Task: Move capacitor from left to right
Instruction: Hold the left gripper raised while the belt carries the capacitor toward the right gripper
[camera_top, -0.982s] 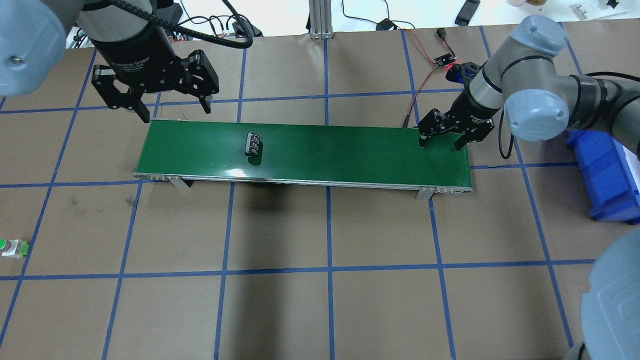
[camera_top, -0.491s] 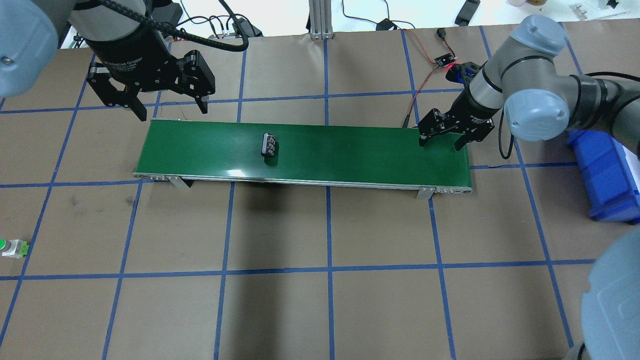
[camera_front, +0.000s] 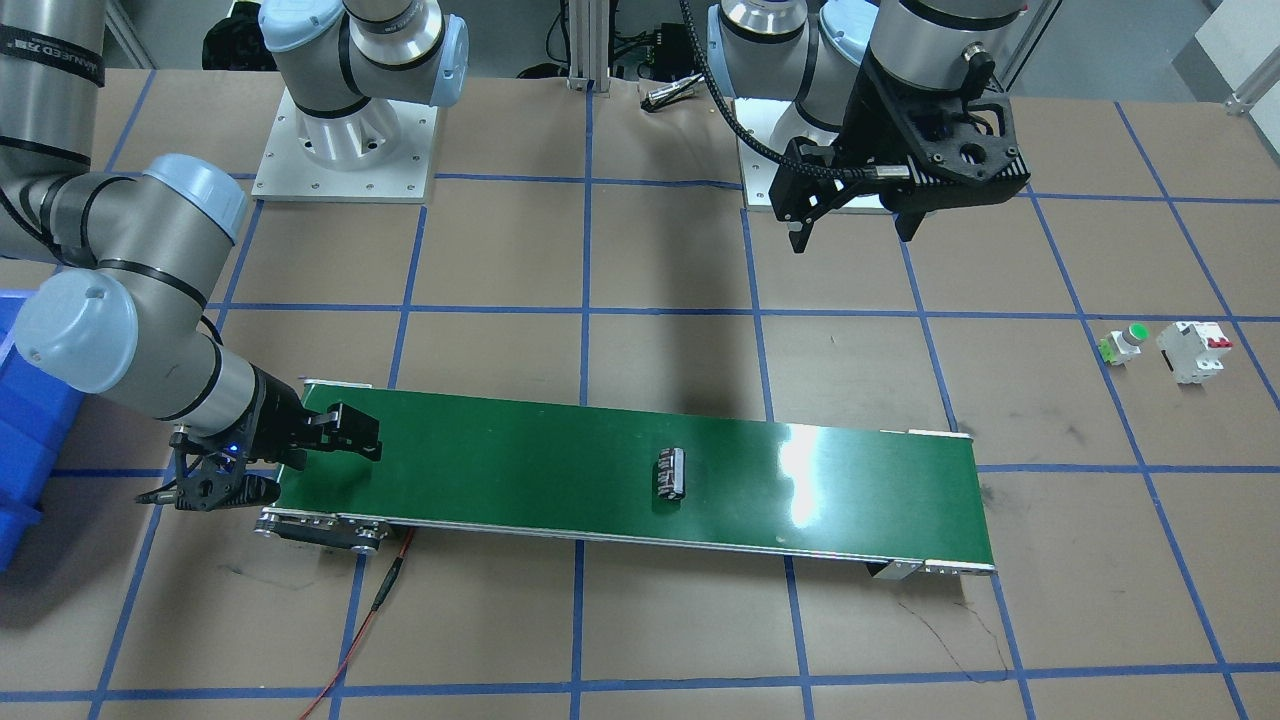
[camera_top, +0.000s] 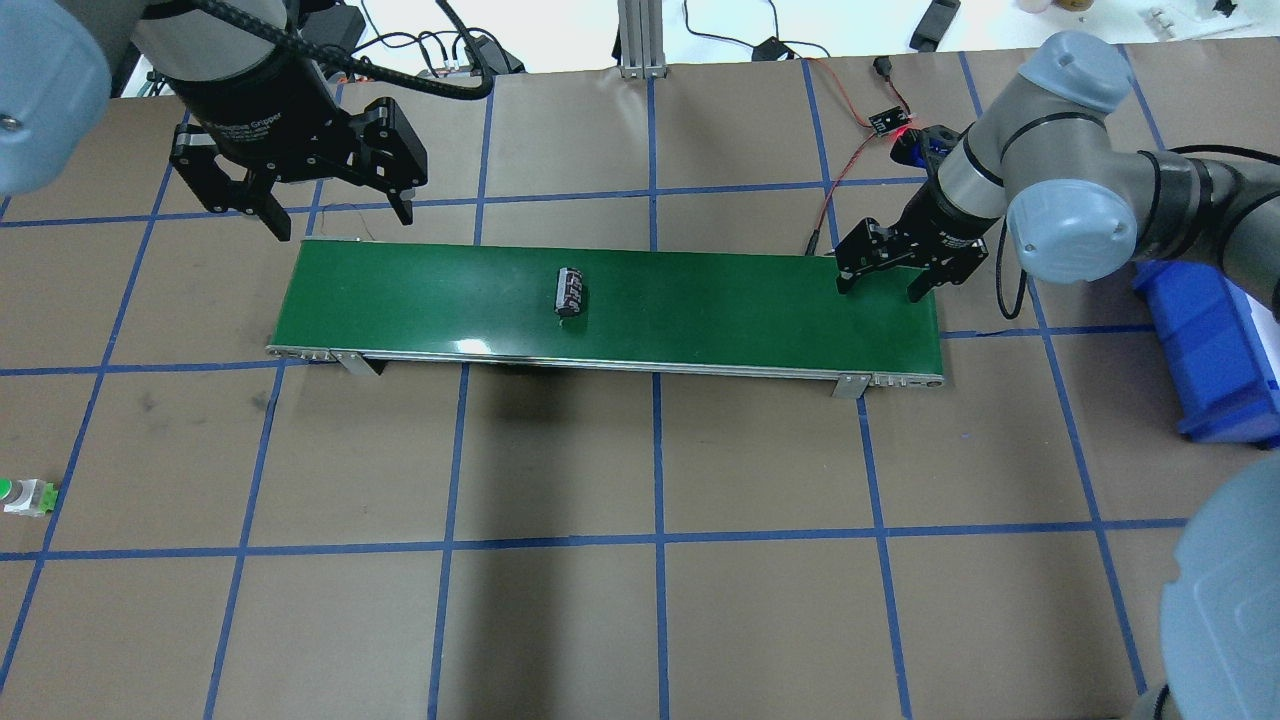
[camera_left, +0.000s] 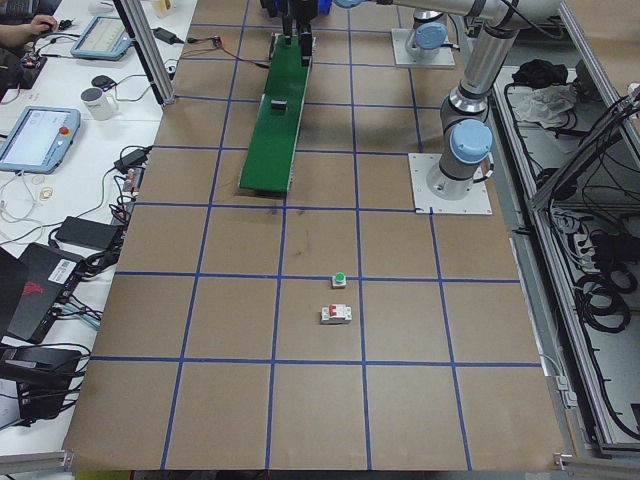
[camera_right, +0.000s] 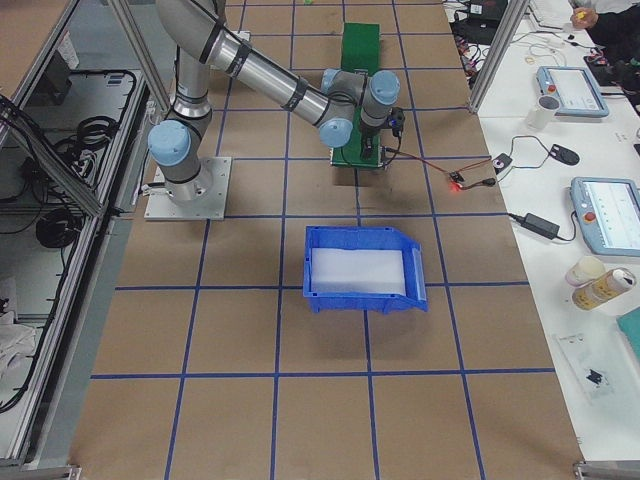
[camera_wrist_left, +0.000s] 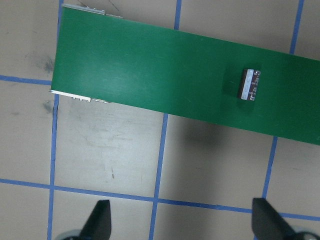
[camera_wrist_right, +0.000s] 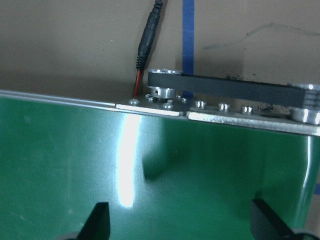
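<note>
Two arms: one at each end of a green belt (camera_top: 750, 300) on the bench (camera_top: 650, 620), with a capacitor (camera_top: 571, 292) lying between them.
Capacitor: on its side on the belt, just left of the middle, touched by nothing, silvery stripe facing up.
Long axis: set across the belt, close to square with its length.
Left fingers (camera_top: 398, 190): spread wide and empty, raised over the far edge of the belt's left end.
Right fingers (camera_top: 850, 270): parted wide and empty, low over the belt's right end, tips lined up along the belt.
Bearing: capacitor well to the left of the right fingers, straight down the belt; to the right of the left fingers and below them.
Nearer arm: the left by a little in the overhead view, but held high; the right farther off, yet already down near belt level.
Step in hand: judged mid-transfer, with the capacitor not yet at the right end.
Next move: probably a pinch by the right fingers, tips in line with the belt and body crosswise, so a closing onto the round sides rather than the ends.
Risk: round body apt to roll along the belt if nudged by one tip first.
Elsewhere: blue bin (camera_top: 1215, 350) beyond the right arm; green push button (camera_front: 1125, 345) and white breaker (camera_front: 1192, 352) side by side on the bench, well apart from the belt.
</note>
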